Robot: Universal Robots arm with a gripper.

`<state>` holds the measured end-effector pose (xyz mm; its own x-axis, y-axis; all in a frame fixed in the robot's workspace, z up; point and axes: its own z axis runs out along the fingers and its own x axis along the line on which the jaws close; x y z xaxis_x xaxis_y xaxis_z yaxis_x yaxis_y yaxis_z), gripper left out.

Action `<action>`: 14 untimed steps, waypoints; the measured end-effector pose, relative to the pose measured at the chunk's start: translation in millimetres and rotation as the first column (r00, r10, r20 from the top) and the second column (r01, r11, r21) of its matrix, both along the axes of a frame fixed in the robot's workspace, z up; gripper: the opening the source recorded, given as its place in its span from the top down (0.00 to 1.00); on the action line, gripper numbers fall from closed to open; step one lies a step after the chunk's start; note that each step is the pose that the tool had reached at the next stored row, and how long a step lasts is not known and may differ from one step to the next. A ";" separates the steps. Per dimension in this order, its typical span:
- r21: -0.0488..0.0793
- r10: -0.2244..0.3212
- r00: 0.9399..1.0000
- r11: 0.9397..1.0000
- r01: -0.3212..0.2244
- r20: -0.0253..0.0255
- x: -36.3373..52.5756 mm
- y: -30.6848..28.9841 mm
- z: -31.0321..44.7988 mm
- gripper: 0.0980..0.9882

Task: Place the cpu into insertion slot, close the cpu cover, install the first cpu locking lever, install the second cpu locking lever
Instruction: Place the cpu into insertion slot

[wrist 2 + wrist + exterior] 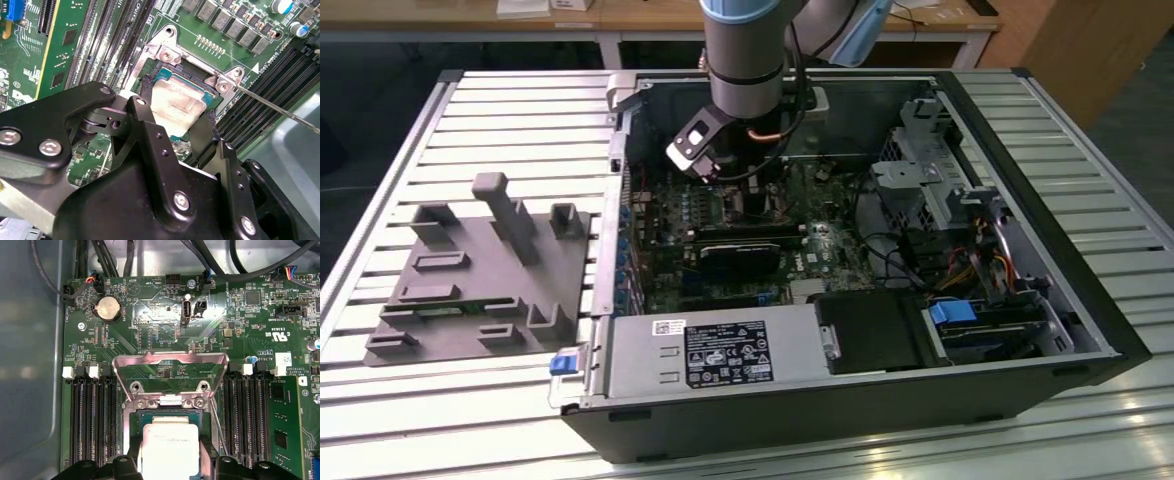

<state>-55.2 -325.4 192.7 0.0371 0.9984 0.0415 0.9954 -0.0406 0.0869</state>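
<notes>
End effector (176, 121) closed on the cpu (175, 100), black fingers (145, 110) pinching two opposite edges. Cpu hangs right over the insertion slot (165, 416), a bit tilted in the second wrist view; cannot tell if seated. Cpu's teal rim shows past its metal lid's far edge. Thin lever rod (270, 106) runs off just beside the slot. Cpu cover (170, 358) open, tipped up beyond the slot. Memory slots (92, 415) crowd both sides, little side room. Arm (744, 50) reaches down into open computer case (854, 425) on slatted counter (494, 110); gray fixture (467, 290) on the exterior view's left.
</notes>
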 end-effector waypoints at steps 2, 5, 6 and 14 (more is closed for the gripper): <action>0.000 0.000 1.000 1.000 0.000 0.000 0.0 0.0 0.0 0.51; 0.000 -0.001 1.000 1.000 0.001 0.000 0.0 0.0 -0.1 0.51; 0.000 -0.001 1.000 1.000 0.001 0.000 0.0 0.0 -0.1 0.51; 0.000 -0.001 1.000 1.000 0.001 0.000 0.0 0.0 0.2 0.42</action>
<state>-55.2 -325.4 192.9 0.0382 0.9984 0.0416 0.9953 -0.0417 0.0870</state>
